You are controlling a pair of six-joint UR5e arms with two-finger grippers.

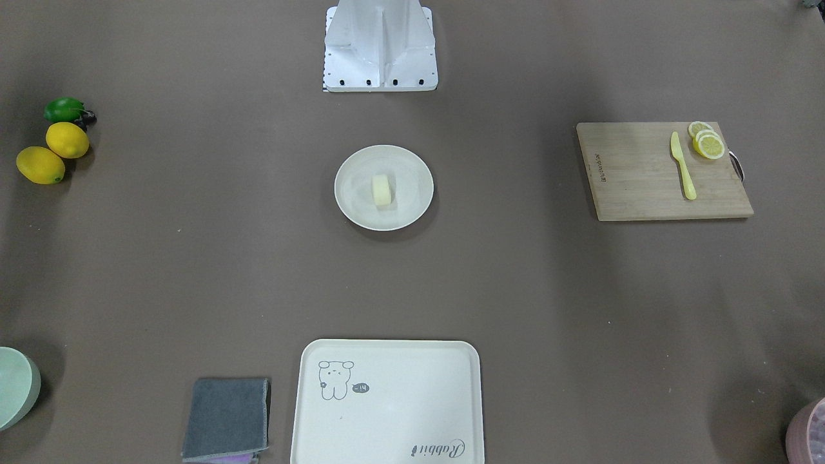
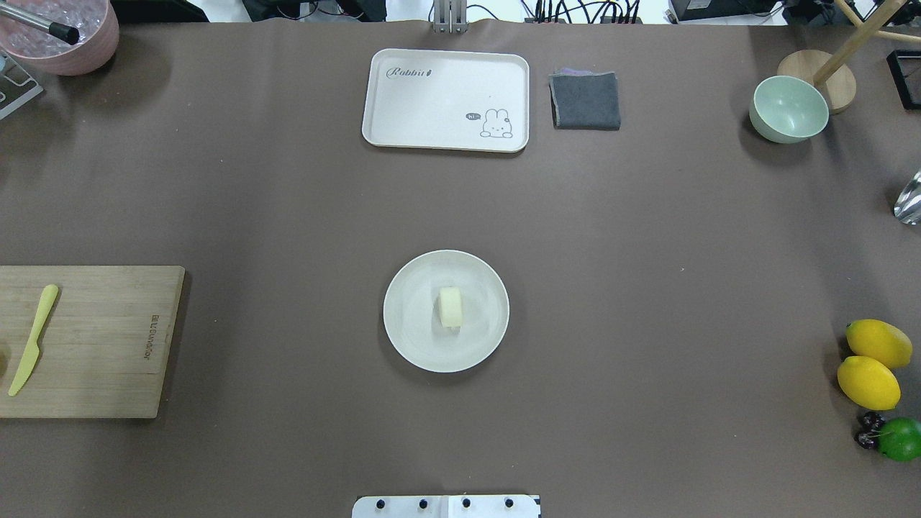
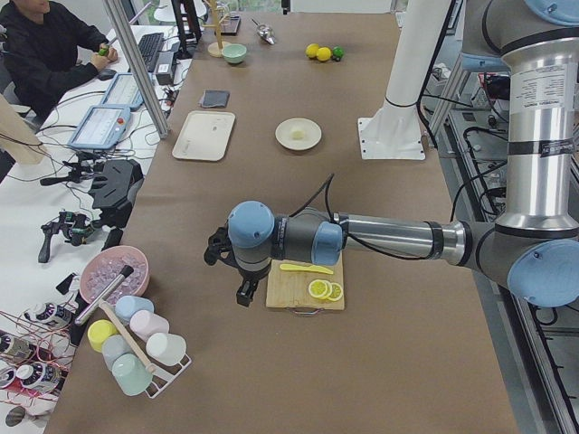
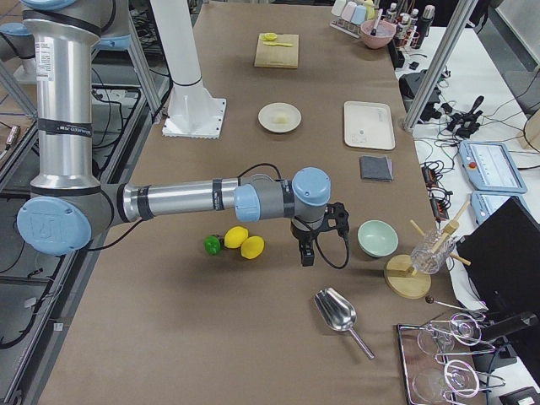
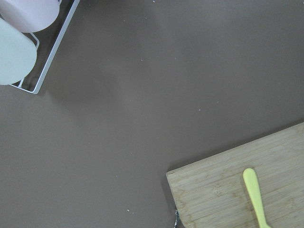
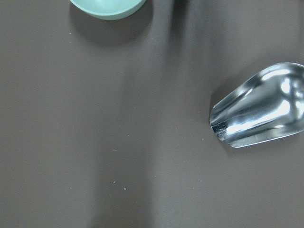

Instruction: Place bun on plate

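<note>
Cream bun [image 1: 381, 190] sits on the plate [image 1: 416, 187]; left hand [image 3: 237, 287] and right hand [image 4: 306, 253] hang well apart, and both are open and empty.

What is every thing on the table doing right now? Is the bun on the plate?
Bun: lying in the plate's middle.
Plate: holding the bun.
Knife: lying flat on the cutting board.
Lemon slices: overlapping at the board's corner.
Cloth: folded.
Bowl: upright.

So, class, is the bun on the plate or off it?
On it: the bun sits near the middle of the plate, with bare plate showing all around it.
</note>
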